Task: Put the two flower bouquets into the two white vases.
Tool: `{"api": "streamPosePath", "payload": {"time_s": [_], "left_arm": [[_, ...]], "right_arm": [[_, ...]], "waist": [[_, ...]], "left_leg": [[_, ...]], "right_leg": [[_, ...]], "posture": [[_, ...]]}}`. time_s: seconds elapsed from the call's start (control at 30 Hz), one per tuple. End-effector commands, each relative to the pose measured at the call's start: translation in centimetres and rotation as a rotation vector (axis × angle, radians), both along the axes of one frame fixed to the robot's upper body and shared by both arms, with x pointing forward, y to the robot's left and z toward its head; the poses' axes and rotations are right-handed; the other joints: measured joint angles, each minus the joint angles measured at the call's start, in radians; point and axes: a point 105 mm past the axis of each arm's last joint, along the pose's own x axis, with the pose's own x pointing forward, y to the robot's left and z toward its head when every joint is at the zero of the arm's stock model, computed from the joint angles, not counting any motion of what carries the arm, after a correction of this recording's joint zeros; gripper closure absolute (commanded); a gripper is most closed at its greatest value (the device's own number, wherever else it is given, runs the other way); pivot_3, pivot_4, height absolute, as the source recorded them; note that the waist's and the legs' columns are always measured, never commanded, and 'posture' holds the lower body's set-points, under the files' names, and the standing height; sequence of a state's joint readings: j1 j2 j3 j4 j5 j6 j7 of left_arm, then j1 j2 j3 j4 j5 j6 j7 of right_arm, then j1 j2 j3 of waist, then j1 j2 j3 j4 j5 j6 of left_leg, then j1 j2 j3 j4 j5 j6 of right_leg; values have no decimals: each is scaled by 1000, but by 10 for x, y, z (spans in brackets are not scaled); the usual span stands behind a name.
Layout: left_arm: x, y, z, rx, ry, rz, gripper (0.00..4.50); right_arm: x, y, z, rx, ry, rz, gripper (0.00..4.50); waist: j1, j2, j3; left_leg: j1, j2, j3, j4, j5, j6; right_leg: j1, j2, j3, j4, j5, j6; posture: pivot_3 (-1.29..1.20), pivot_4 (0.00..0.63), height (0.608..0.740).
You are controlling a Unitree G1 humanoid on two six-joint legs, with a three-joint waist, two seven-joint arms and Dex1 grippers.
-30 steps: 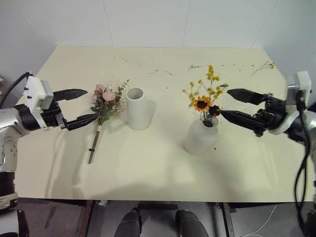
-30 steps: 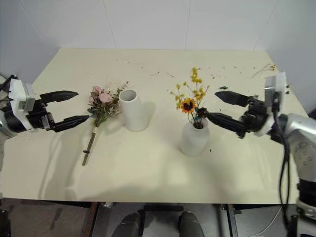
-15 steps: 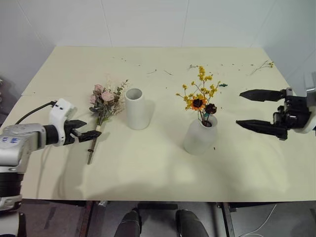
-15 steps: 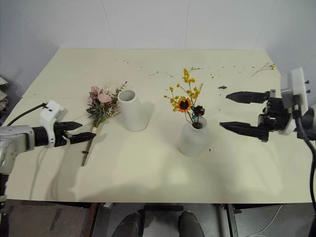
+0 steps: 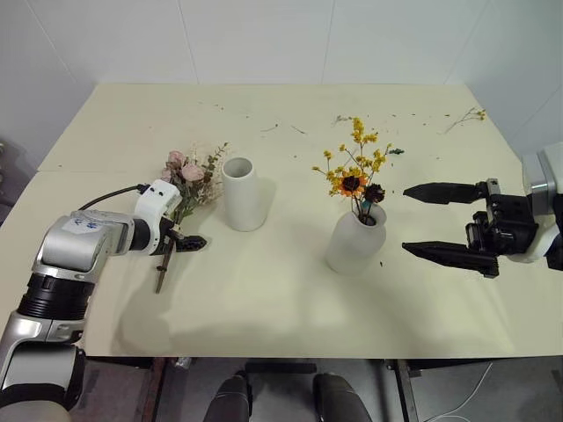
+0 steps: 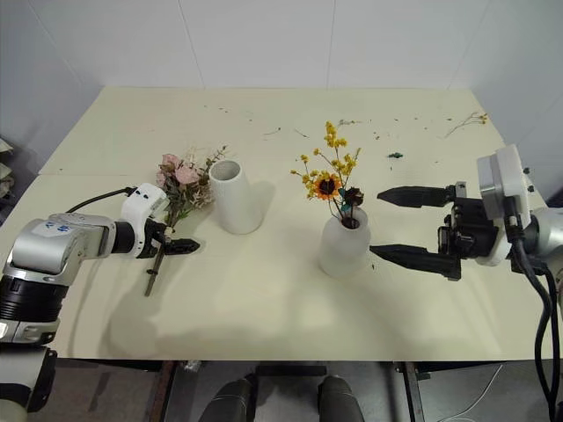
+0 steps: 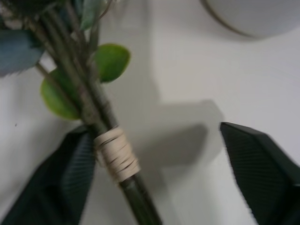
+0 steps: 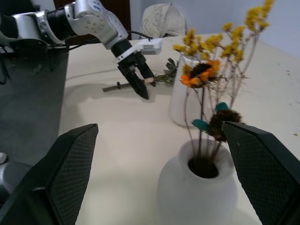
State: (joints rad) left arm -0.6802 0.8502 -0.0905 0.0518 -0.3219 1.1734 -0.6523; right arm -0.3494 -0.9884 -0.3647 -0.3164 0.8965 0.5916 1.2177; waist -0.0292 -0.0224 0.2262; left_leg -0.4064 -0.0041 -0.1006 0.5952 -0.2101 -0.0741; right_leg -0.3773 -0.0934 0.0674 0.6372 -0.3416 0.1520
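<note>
stems of the rose bouquet [image 5: 186, 181] lie flat on the counter [image 5: 290, 299], just left of the cylinder vase [image 5: 242, 193], which stands empty. the yellow bouquet [image 5: 356, 171] already stands in the round vase [image 5: 356, 242], so we judge half the task done.

left claw [image 7: 154, 173] is down at the rose stems with its fingers apart. in the left wrist view one finger [image 7: 65, 183] sits against the pale binding [image 7: 117, 154] while the other stands well off to the far side; nothing is clamped yet. right claw [image 5: 440, 220] hangs beside the round vase, fingers wide apart and holding nothing.

we advise closing on the stems at or just by the binding, where the bundle is tightest, so no stem slips free. the far finger should slide along the counter rather than dig in. we judge the heads heavier than the stems, so lift slowly, then turn the stems down before moving to the cylinder vase. keep clear of its rim; a nudge could tip it.
</note>
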Motion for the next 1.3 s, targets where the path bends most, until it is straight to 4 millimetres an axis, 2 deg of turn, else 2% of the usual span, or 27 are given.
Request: {"api": "streamPosePath", "payload": {"time_s": [0.03,0.23,0.33,0.4,0.5,0.6,0.7,0.77,0.8,0.83,0.9,0.93,1.0,1.1,1.3], "left_arm": [[-4,9,-7,17,37,28,1555],[0,17,-2,9,-13,66,3500],[9,24,11,-18,-108,107,4422],[15,33,21,-34,-177,165,4467],[24,38,36,-79,-293,193,4467],[36,32,91,-226,-618,154,4467],[36,27,139,-386,-848,143,4467],[32,21,165,-384,-1009,97,4467],[29,13,176,-397,-1064,45,4467],[24,1,195,-473,-1130,-13,4467],[14,-19,215,-601,-1176,-133,4467],[7,-34,219,-648,-1191,-234,4467],[-1,-55,215,-716,-1148,-391,4467],[0,-62,209,-810,-1126,-436,4467],[6,-75,183,-826,-1146,-514,4467]], "right_arm": [[-5,3,12,11,-54,12,0],[-1,3,13,18,-56,12,0],[2,2,13,22,-58,9,0],[5,2,14,27,-60,4,0],[9,0,14,28,-64,-6,0],[14,-1,14,36,-67,-22,0],[17,-2,13,46,-69,-33,0],[19,-2,12,51,-71,-40,0],[20,-2,12,53,-71,-44,0],[21,-2,11,56,-71,-49,0],[22,-2,11,61,-73,-56,0],[23,-2,11,65,-77,-62,0],[25,-1,10,74,-85,-72,0],[26,0,11,86,-95,-85,0],[24,1,10,97,-105,-116,0]], "waist": [[1,0,0],[1,0,0],[2,0,0],[3,0,0],[2,0,0],[4,0,0],[9,-1,0],[10,-2,0],[10,-2,0],[11,-2,0],[15,-2,0],[19,-2,0],[19,-2,0],[19,-2,0],[17,-2,0]], "left_leg": [[0,0,0,0,0,0],[0,0,0,0,0,0],[0,0,0,0,0,0],[0,0,0,1,0,0],[0,0,0,1,0,0],[-1,0,0,1,0,0],[-2,0,-1,3,0,-1],[-3,0,-1,4,0,-1],[-3,-1,-1,5,0,-1],[-3,-1,-1,5,0,-1],[-3,-1,-1,5,0,-1],[-4,-1,-1,6,0,-1],[-4,-1,-1,7,0,-1],[-4,0,-1,8,0,-1],[-4,0,-1,11,0,-1]], "right_leg": [[0,0,0,0,0,0],[0,0,0,0,0,0],[0,0,0,0,0,0],[0,0,0,0,0,0],[0,0,0,0,0,0],[0,0,0,0,0,0],[0,-1,-2,0,1,1],[0,-1,-2,0,1,2],[0,-1,-2,-1,1,2],[0,-1,-2,-1,1,2],[0,-1,-2,-1,1,2],[0,-1,-2,-1,1,2],[0,-1,-2,-1,1,2],[0,0,-2,0,1,2],[1,0,-2,2,2,2]], "posture": [[0,150,740],[0,150,740],[0,150,740],[0,150,740],[0,150,740],[0,150,740],[0,150,740],[0,150,740],[0,150,740],[0,150,740],[0,150,740],[0,150,740],[0,150,740],[0,150,740],[0,150,740]]}}
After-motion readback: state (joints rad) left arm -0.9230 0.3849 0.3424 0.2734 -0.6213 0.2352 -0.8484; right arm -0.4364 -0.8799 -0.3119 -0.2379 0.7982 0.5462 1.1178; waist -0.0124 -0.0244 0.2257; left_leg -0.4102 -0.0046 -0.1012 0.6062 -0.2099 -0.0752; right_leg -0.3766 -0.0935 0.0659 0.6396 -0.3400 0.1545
